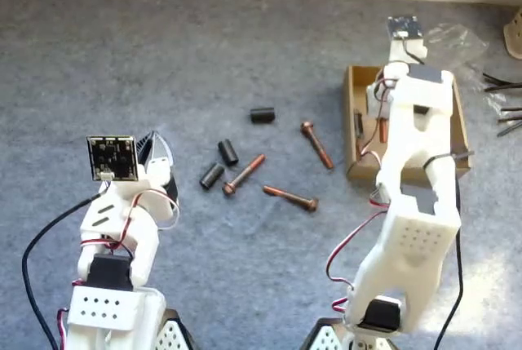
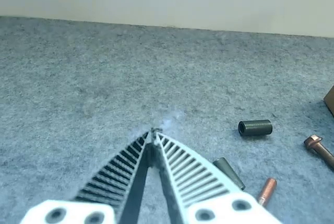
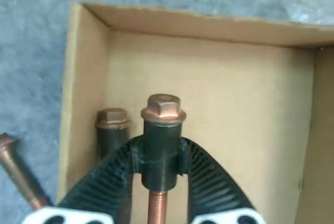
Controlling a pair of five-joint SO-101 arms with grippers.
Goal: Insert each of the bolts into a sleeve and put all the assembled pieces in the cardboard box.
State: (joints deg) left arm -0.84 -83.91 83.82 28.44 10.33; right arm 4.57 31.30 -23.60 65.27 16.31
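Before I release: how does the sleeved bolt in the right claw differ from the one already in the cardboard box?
The copper bolt in a black sleeve held by the right claw is clamped around its sleeve; the second sleeved copper bolt lies loose in the brown cardboard box. The held one is farther in; the loose one lies beside a box wall. Both show copper hex heads on black sleeves, pointing the same way.
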